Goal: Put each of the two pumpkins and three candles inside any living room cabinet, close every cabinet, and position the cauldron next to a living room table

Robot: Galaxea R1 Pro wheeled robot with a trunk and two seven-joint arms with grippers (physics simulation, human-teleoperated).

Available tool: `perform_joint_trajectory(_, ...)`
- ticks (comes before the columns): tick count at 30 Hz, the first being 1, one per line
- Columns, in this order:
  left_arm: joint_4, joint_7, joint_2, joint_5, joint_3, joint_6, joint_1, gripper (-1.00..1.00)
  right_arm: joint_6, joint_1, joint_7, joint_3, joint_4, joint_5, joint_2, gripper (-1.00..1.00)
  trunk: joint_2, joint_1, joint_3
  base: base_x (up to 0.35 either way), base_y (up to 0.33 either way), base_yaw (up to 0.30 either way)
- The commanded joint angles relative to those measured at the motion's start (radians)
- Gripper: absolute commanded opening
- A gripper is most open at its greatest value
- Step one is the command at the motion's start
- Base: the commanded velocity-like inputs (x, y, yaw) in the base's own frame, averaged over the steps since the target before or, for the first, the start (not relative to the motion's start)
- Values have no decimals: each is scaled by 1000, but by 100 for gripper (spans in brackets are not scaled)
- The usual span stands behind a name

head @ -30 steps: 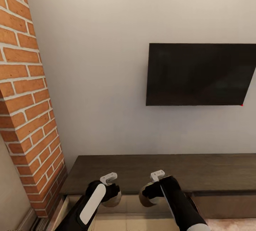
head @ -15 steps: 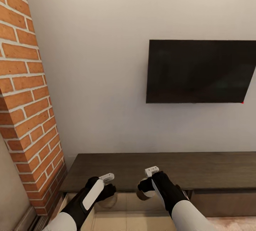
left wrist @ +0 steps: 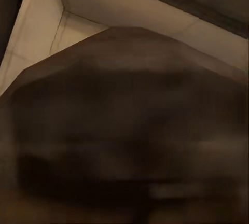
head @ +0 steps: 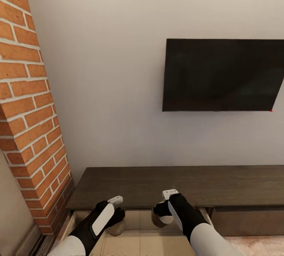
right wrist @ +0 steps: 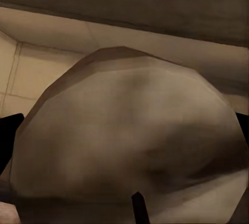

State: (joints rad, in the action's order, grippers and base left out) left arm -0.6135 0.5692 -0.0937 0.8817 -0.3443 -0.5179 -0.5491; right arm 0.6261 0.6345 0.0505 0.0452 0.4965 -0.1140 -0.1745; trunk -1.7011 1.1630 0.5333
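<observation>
The long dark-brown cabinet (head: 157,185) runs along the wall, and its left drawer (head: 138,219) is pulled out, showing a pale wood interior. My left gripper (head: 116,225) is shut on a cream-beige candle (head: 117,229) held over that drawer; up close the candle (left wrist: 129,130) looks shaded brown above the pale drawer corner (left wrist: 62,11). My right gripper (head: 159,219) is shut on a second candle (head: 157,220), held over the same drawer. In the right wrist view that candle (right wrist: 129,136) sits between black fingertips (right wrist: 9,130). The pumpkins, cauldron and table are out of view.
A brick fireplace (head: 27,110) rises right beside the cabinet's left end. A black TV (head: 223,74) hangs on the white wall above the cabinet. A closed drawer front (head: 248,220) lies to the right of the open one.
The whole view has shifted, with the TV higher in the picture. Both grippers, still holding their candles, have come lower over the open drawer, and more of its interior shows.
</observation>
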Motion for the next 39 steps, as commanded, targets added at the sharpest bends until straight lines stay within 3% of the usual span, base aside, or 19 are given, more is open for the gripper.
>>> perform_joint_trajectory(1, 10, -20, 8, 11, 6, -8, -27, -100, 8, 11, 0, 1, 1, -4, 0, -100, -8, 4, 6, 0, 0, 0)
perform_joint_trajectory(4, 96, -93, 5, 6, 30, -40, -104, -100, 14, 53, -36, 1, -23, 40, 0, -100, -29, 15, 20, 0, 0, 0)
perform_joint_trajectory(8, 175, -144, 2, 6, 33, -37, -127, -100, 13, 94, -77, 0, -78, 105, 0, -100, -57, 31, 39, 0, 0, 0)
perform_joint_trajectory(11, 191, -157, -8, 4, 28, -38, -132, -100, 12, 102, -86, -1, -92, 125, 0, -100, -78, 42, 53, 0, 0, 0)
perform_joint_trajectory(25, 199, -164, -11, -2, 22, 31, -134, -100, 3, 103, -89, 1, -143, 138, 0, -100, -176, 96, 120, 0, 0, 0)
perform_joint_trajectory(31, 199, -164, -14, 0, -3, 25, -134, -100, -20, 99, -89, 1, -144, 137, 0, -100, -218, 119, 148, 0, 0, 0)
perform_joint_trajectory(39, 201, -166, -14, 3, -7, 10, -134, -100, -52, 97, -89, 5, -144, 136, 0, -100, -274, 150, 186, 0, 0, 0)
